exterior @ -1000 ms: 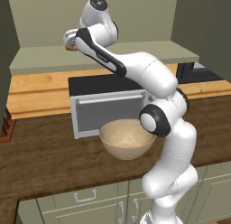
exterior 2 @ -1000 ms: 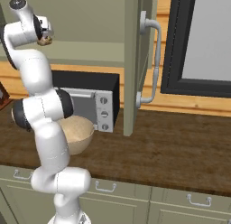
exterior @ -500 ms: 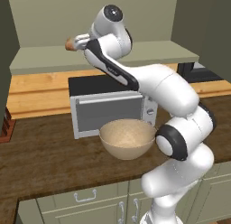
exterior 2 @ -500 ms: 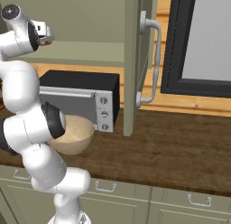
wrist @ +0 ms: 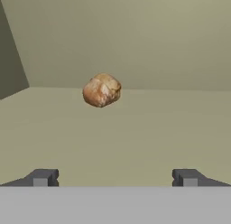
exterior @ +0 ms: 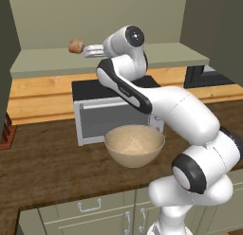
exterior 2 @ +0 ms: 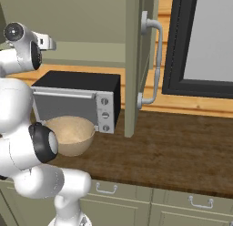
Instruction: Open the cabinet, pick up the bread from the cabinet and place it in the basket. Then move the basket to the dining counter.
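Observation:
The bread (exterior: 75, 46), a small tan-brown lump, lies on the green shelf (exterior: 156, 56) of the open cabinet. My gripper (exterior: 87, 50) reaches level over that shelf from the right and stops just short of it. In the hand view the bread (wrist: 102, 90) rests on the shelf ahead of my open gripper (wrist: 115, 177), with nothing between the fingers. The speckled beige basket (exterior: 135, 145) stands on the wood worktop in front of the microwave. From the right I see the basket (exterior 2: 69, 133) and the cabinet door (exterior 2: 134, 61) swung open, its bar handle facing me.
A grey and black microwave (exterior: 112, 112) sits under the shelf, behind the basket. The open door (exterior 2: 134, 61) juts out over the worktop (exterior 2: 182, 152) right of the microwave. A dark framed window (exterior 2: 200, 43) is further right. Low green drawers (exterior: 90, 205) run below the worktop.
The arm's elbow and lower links have swung to the right while the hand stays pointed at the bread. The bread and the basket have not moved.

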You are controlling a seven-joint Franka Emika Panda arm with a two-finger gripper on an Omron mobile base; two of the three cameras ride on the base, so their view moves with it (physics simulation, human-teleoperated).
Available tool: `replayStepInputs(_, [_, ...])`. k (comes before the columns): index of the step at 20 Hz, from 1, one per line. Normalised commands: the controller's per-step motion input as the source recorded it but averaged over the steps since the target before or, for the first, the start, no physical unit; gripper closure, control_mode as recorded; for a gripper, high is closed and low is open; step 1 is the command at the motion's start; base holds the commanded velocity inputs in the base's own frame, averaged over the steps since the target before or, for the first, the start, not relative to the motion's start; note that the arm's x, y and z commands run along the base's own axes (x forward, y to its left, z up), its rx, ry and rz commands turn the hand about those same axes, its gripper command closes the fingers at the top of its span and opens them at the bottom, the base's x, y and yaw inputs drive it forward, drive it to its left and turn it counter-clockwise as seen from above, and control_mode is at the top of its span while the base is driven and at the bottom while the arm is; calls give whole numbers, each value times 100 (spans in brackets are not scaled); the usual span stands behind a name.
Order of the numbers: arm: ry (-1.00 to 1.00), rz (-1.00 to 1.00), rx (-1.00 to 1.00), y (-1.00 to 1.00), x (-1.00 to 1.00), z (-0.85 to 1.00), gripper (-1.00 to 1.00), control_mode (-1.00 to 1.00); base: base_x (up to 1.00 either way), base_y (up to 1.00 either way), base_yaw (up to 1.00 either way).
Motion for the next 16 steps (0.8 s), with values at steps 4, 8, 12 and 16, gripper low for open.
replayStepInputs(4, [0,-1,0,-17,-24,48,-100,-100,0,0,0])
replayStepInputs(8, [0,-2,0,0,-5,12,-100,100,-5,0,0])
replayStepInputs(12, [0,0,0,0,0,0,-100,100,-1,22,0])
replayStepInputs(16, [0,0,0,0,0,0,-100,100,29,45,0])
